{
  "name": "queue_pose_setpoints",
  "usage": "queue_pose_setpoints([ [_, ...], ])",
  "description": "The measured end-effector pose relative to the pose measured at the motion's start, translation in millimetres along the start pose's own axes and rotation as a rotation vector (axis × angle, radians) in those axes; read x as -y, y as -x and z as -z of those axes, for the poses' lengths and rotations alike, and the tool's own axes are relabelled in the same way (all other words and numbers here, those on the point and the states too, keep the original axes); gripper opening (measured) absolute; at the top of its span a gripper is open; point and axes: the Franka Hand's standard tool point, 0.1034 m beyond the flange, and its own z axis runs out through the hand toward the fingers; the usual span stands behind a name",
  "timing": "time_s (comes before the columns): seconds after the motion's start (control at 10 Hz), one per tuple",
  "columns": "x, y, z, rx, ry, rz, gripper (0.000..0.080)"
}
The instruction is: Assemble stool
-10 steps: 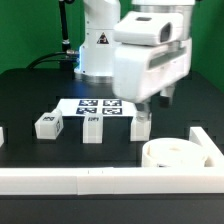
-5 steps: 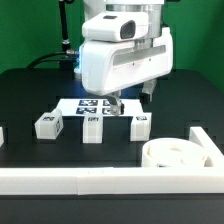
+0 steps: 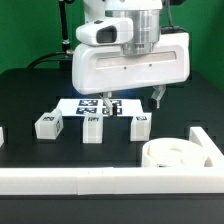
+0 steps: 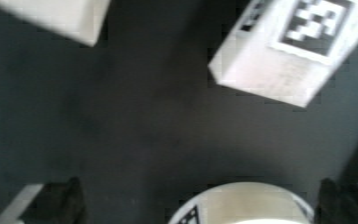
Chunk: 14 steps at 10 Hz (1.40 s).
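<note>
Three short white legs with square tags stand in a row on the black table: one point(image 3: 47, 125), one point(image 3: 92, 128) and one point(image 3: 140, 127). The round white seat disc point(image 3: 170, 153) lies at the exterior view's right, in the corner of the rail. My gripper point(image 3: 132, 100) hangs open and empty above the middle and right legs, touching nothing. In the wrist view my gripper point(image 4: 202, 202) is spread wide, with dark fingertips point(image 4: 55, 200) at each side. One tagged leg point(image 4: 282, 50) and the edge of the seat disc point(image 4: 265, 205) show between them, far below.
The marker board point(image 3: 85, 104) lies flat behind the legs. A long white rail point(image 3: 90, 179) runs along the front and turns back at the exterior view's right point(image 3: 205, 148). The robot base stands behind. The corner of a white piece point(image 4: 60, 15) shows in the wrist view.
My gripper has come down slightly from just over the right leg and moved toward the exterior view's left. The legs and seat have not moved.
</note>
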Motion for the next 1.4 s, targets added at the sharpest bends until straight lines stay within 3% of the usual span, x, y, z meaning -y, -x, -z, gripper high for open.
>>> queue_pose_setpoints([
  [0.1, 3.6, 5.7, -4.2, 0.007, -0.007, -0.106, 0.0649],
  [0.5, 14.3, 2.9, -3.4, 0.013, -0.066, -0.552, 0.0649],
  [0.6, 14.3, 3.4, -4.1, 0.014, -0.066, -0.540, 0.0649],
  [0.9, 15.9, 11.8, -25.5, 0.016, -0.067, -0.523, 0.0649],
  [1.0, 16.9, 21.3, -30.1, 0.116, -0.082, -0.483, 0.0649],
  [1.4, 13.7, 21.9, -28.4, 0.464, -0.155, -0.451, 0.0649],
])
